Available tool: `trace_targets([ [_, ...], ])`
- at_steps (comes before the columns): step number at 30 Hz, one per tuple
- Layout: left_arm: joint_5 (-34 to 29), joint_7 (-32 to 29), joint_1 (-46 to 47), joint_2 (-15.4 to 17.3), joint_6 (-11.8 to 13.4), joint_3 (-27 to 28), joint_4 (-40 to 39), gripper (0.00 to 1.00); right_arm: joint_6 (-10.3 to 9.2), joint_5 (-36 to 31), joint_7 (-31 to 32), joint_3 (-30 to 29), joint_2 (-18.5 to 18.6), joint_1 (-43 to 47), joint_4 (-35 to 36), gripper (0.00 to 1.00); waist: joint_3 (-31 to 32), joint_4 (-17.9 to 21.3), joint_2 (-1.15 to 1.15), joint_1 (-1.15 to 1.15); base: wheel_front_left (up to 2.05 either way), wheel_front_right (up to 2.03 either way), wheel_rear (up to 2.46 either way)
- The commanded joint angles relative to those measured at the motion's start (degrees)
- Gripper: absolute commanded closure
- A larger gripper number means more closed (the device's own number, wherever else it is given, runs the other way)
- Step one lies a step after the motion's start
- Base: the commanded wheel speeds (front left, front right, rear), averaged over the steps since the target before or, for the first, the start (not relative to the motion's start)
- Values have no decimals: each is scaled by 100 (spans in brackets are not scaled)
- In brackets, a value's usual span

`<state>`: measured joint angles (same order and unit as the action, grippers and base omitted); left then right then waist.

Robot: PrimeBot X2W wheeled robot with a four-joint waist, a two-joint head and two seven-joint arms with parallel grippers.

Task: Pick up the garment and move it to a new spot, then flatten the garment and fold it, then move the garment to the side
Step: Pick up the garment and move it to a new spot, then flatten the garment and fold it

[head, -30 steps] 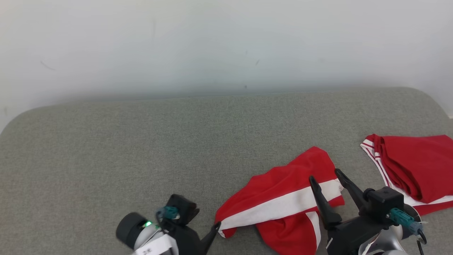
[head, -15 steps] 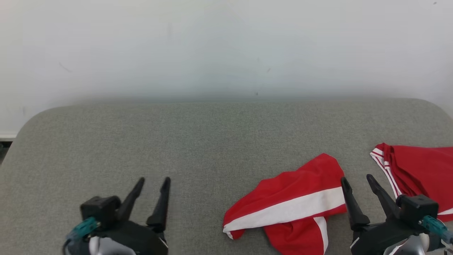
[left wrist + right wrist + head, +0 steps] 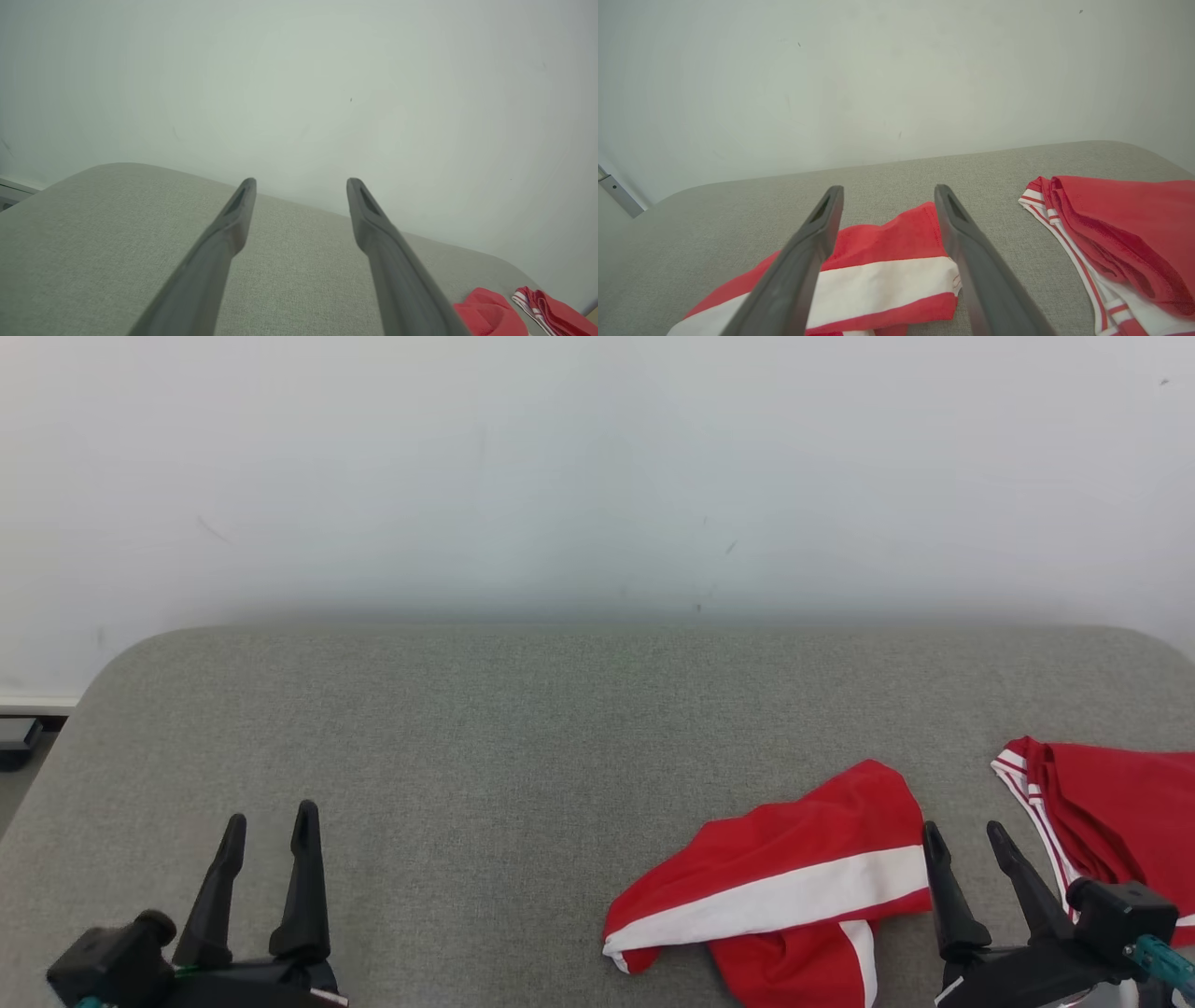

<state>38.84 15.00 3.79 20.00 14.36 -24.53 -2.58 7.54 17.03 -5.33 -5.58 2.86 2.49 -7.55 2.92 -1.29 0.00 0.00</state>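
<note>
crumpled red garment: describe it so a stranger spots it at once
On the grey cushion, look near the front right, just left of the right gripper. The garment lies crumpled there; unlike the red pile at the far right with thin striped trim, it bears one broad white band.

A crumpled red garment [image 3: 794,887] with a white stripe lies on the grey padded surface [image 3: 560,756]. The right gripper [image 3: 963,829] stands just beside the garment's right edge, its fingers apart and empty. A second garment [image 3: 1120,812] lies further right. The left gripper [image 3: 269,815] is well to the garment's left, its fingers also apart.
</note>
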Motion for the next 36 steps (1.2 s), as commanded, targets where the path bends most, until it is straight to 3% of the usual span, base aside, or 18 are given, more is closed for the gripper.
trace_targets([
  [1,-178,21,-206,-76,-132,205,-47,0,-12,-13,-62,-16,10,30,-74,0,21,4,0,0,0,0,0],
  [7,-722,22,-724,-292,-586,678,-46,0,-12,-64,-83,-53,10,104,-279,0,90,19,0,0,0,0,0],
  [9,-823,23,-926,-246,-837,672,110,0,-12,-55,-32,-71,10,143,-344,0,110,47,0,0,0,0,0],
  [13,-957,23,-1047,-143,-1088,553,394,0,-12,-102,55,-97,10,185,-360,0,124,76,0,0,0,0,0],
  [36,-1025,-107,-804,-150,-1271,197,783,0,-12,-223,312,-132,10,238,-270,0,11,178,0,0,0,0,0],
])
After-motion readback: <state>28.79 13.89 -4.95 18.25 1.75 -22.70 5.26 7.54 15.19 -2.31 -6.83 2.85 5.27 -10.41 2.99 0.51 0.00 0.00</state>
